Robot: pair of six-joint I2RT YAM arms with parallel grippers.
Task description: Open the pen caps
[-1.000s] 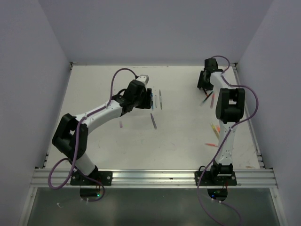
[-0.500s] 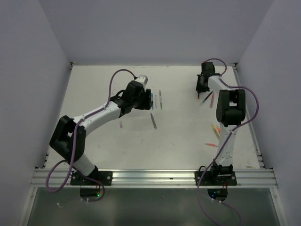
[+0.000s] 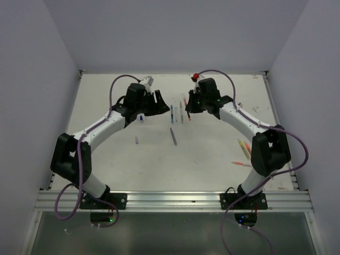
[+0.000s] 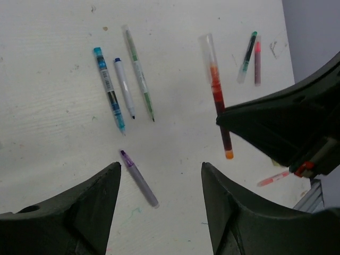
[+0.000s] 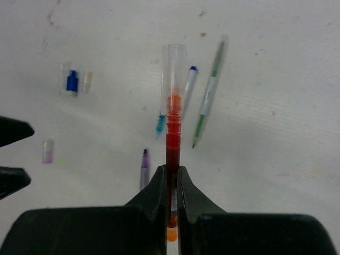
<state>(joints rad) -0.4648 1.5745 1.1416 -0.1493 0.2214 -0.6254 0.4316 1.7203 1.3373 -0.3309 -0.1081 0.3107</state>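
My right gripper [image 5: 171,171] is shut on a red pen [image 5: 172,133], held above the table. The pen's clear cap [image 5: 173,59] is on its far end, and an orange butt shows behind the jaws. In the left wrist view the same red pen [image 4: 217,90] hangs ahead and to the right of my left gripper [image 4: 159,167], which is open and empty. From above, the left gripper [image 3: 166,108] and right gripper [image 3: 187,108] face each other at table centre-back. A loose blue cap [image 5: 73,82] and a purple cap [image 5: 48,151] lie on the table.
Under the grippers lie a teal pen [image 4: 109,87], a white blue-tipped pen [image 4: 125,87], a green pen [image 4: 139,71] and a purple pen [image 4: 139,178]. Two more pens [image 4: 252,58] lie farther off. A yellow pen [image 3: 243,146] and an orange pen [image 3: 239,163] lie at the right.
The right arm swung from the far right corner to the middle, carrying the red pen. The left arm rose a little and its jaws opened a little wider.
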